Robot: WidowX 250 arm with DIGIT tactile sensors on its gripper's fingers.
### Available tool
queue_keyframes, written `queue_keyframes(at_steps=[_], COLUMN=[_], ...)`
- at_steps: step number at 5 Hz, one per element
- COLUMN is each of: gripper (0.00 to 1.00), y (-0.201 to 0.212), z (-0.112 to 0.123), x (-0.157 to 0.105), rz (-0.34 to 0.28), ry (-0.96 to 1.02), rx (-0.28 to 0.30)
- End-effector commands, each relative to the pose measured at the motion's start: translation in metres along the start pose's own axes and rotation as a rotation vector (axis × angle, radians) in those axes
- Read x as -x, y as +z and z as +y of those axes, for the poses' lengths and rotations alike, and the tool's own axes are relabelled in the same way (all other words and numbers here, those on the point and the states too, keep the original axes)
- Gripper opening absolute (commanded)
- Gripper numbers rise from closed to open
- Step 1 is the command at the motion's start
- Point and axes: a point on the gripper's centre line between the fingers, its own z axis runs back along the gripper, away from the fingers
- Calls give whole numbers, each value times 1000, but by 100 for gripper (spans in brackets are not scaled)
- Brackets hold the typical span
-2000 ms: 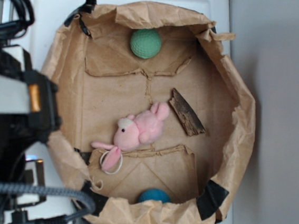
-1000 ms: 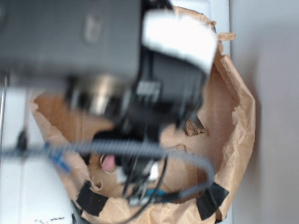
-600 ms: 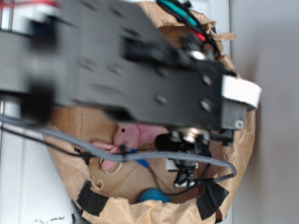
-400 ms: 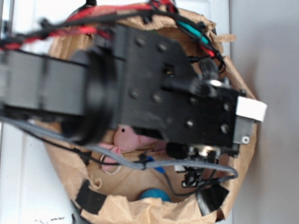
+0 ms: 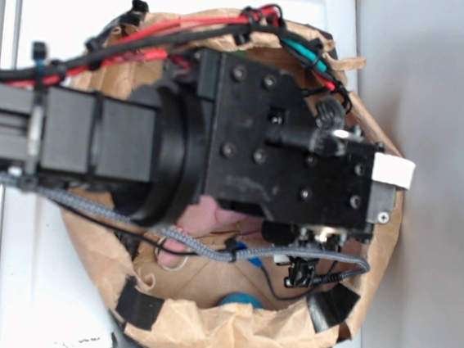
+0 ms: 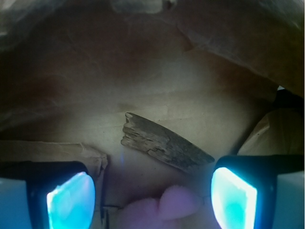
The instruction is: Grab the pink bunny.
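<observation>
A: Setting: a crumpled brown paper bin (image 5: 374, 237), edges patched with black tape, on a white surface (image 5: 65, 26); grey wall on one side. The arm (image 5: 216, 164) fills most of the overhead view.

B: Nearest first, from the wrist view. Gripper (image 6: 152, 193): jaws apart, the two pads glowing blue at the lower corners, nothing between them but air and a bit of pink.

A: That pink is the pink bunny (image 6: 167, 210)?

B: Yes. Only two rounded lobes poke up at the bottom edge, in the gap between the pads but low and toward the camera. Overhead, a sliver of it shows under the arm near the bin's middle (image 5: 211, 217), with its thin white ring (image 5: 176, 261) lying beside.

A: Handling?

B: My read: light plush, soft, squashes readily, not fragile, not slippery. Take the plump body, not an ear or the ring; those would slip out or dangle. The pads look wide enough to straddle it.

A: Beyond the bunny?

B: A brown bark piece (image 6: 162, 145) lies flat on the paper floor just past it, apart from the pads. A blue ball (image 5: 240, 300) sits against the near bin wall in the overhead view. Farther back, only creased paper rising in shadow.

A: Risk?

B: Catching bark or a paper flap when closing. Grasp not yet made.
</observation>
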Motion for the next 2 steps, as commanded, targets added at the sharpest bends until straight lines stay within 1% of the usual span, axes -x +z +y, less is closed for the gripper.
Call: queue_keyframes(at_steps=[1, 2], gripper=[100, 100], y=[17, 24], z=[-1, 9], x=[-12, -2], rz=[-65, -59], ry=[2, -44], rx=[10, 28])
